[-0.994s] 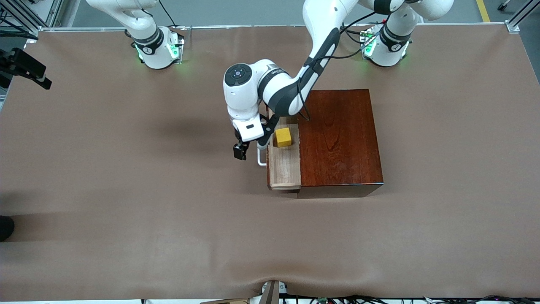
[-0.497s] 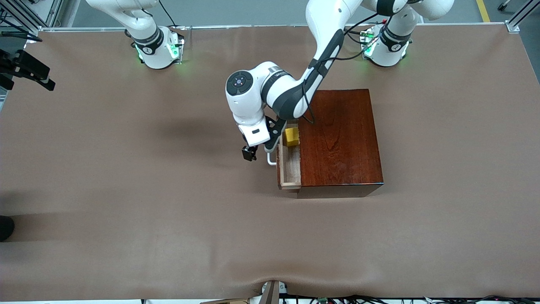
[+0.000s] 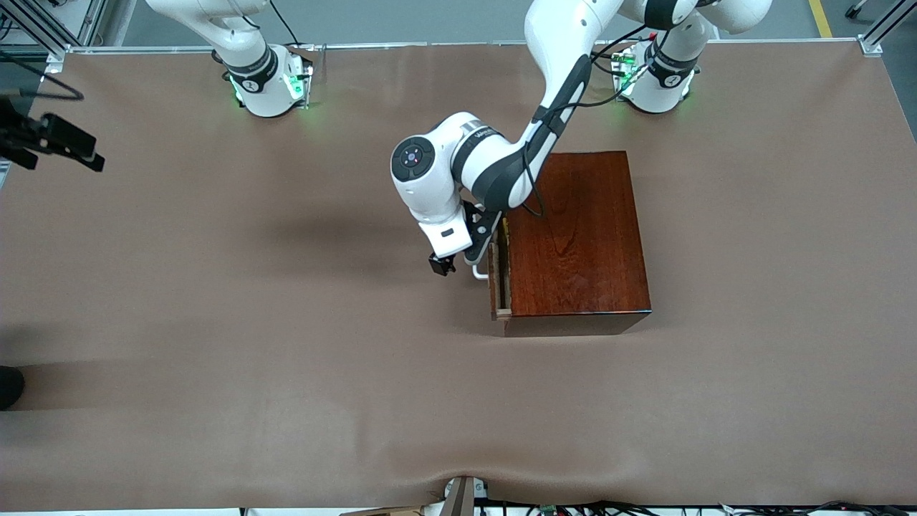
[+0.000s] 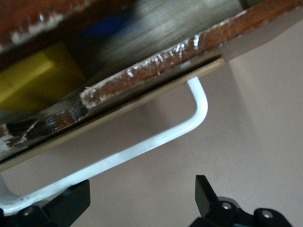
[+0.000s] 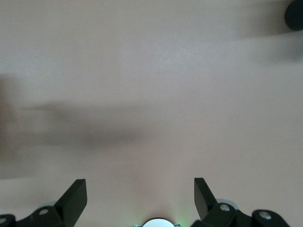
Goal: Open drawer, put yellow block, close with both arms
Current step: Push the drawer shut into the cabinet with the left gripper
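Note:
The drawer [image 3: 499,278] stands almost shut in the mahogany box [image 3: 577,233], with only a thin pale strip showing. Its white handle [image 3: 478,273] [image 4: 156,142] faces the right arm's end of the table. My left gripper [image 3: 458,259] [image 4: 142,198] is open at the handle, with one finger [image 4: 71,203] against the bar and nothing between the jaws. The yellow block [image 4: 33,85] lies inside the drawer, seen through the gap in the left wrist view. My right gripper [image 3: 64,140] [image 5: 140,196] waits open over the table edge at the right arm's end.
Brown cloth [image 3: 286,322] covers the whole table. The two arm bases [image 3: 269,82] [image 3: 655,79] stand along the edge farthest from the front camera. A dark round object [image 3: 8,385] sits at the cloth's edge at the right arm's end.
The drawer has slid into the box with my left gripper pressed on its handle. The yellow block has gone under the box top. My right gripper has drifted slightly.

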You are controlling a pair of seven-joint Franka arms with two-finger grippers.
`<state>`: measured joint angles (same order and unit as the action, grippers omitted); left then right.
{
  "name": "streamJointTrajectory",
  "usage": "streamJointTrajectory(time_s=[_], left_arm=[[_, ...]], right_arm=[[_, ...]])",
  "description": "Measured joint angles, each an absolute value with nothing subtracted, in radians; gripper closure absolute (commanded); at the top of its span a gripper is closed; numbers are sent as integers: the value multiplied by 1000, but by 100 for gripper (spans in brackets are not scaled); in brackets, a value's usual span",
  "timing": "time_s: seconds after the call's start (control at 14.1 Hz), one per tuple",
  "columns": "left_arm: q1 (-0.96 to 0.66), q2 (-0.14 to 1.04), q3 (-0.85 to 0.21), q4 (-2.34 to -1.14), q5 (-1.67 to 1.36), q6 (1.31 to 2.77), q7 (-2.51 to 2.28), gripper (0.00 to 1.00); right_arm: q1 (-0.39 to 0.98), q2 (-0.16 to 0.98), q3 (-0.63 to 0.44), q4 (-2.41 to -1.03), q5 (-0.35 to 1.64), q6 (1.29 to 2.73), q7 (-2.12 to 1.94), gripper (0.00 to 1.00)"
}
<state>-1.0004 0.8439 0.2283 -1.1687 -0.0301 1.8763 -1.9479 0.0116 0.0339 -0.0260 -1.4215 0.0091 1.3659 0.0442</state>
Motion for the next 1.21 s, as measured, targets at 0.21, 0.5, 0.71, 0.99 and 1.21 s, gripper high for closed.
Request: streamJointTrajectory(time_s=[0.21, 0.5, 0.71, 0.99, 1.21], left_arm=[[-993, 844, 229, -1175, -29, 1853, -1943, 0], [-989, 844, 229, -1178, -27, 1843, -1943, 0], [-986, 844, 230, -1179, -27, 1834, -1943, 0], [-985, 844, 230, -1185, -24, 1826, -1943, 0], [-984, 844, 231, -1188, -19, 1822, -1943, 0]], right_arm=[[-1, 53, -30, -1424, 9, 1366, 44, 0], [-7, 53, -31, -1440, 9, 1366, 44, 0], [-15, 26, -32, -1498, 9, 1415, 44, 0], [-15, -93, -25, -1656, 9, 1553, 43, 0], [-1, -116, -15, -1619, -8, 1542, 42, 0]])
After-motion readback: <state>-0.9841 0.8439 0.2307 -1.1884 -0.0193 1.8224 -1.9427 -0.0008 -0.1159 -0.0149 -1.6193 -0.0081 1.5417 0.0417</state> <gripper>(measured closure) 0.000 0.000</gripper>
